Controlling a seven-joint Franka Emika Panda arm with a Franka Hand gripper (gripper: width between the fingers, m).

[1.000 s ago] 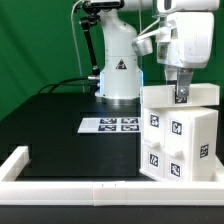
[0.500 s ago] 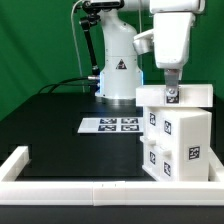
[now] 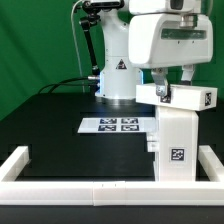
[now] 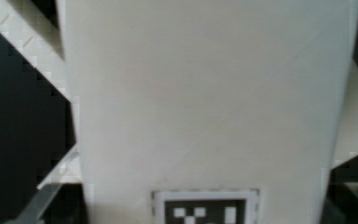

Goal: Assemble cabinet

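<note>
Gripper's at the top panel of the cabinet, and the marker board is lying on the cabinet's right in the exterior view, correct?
Not quite: the exterior view shows the marker board lying to the left of the cabinet, not its right. The gripper is indeed at the top panel.

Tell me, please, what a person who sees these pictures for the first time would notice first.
First, the tall white cabinet at the exterior view's right, standing on the black table with the arm's end effector at its top. Next, the marker board lying flat mid-table, beside the cabinet. In the wrist view, the cabinet's white surface fills nearly everything.
</note>
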